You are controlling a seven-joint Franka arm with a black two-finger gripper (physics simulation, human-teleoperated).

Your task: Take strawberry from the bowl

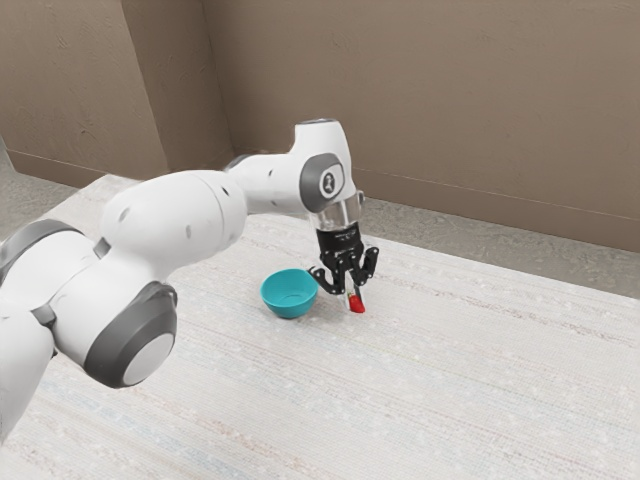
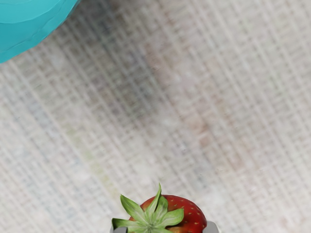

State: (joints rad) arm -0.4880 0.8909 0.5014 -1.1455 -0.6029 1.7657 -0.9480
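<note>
Beside the teal bowl, my gripper (image 1: 355, 292) points down, shut on the red strawberry (image 1: 357, 304). The fruit is outside the bowl (image 1: 289, 294), low over the table; whether it touches the cloth I cannot tell. In the wrist view the strawberry (image 2: 187, 215), with its green leaves, sits between the grey tips of my gripper (image 2: 165, 229), one at each side. Part of the bowl (image 2: 34, 24) also appears there, apart from the fruit.
A pale woven cloth covers the table (image 1: 450, 390). The bowl stands close to the gripper, toward the exterior view's left. Behind the table's far edge rises a brown wall (image 1: 480, 100).
</note>
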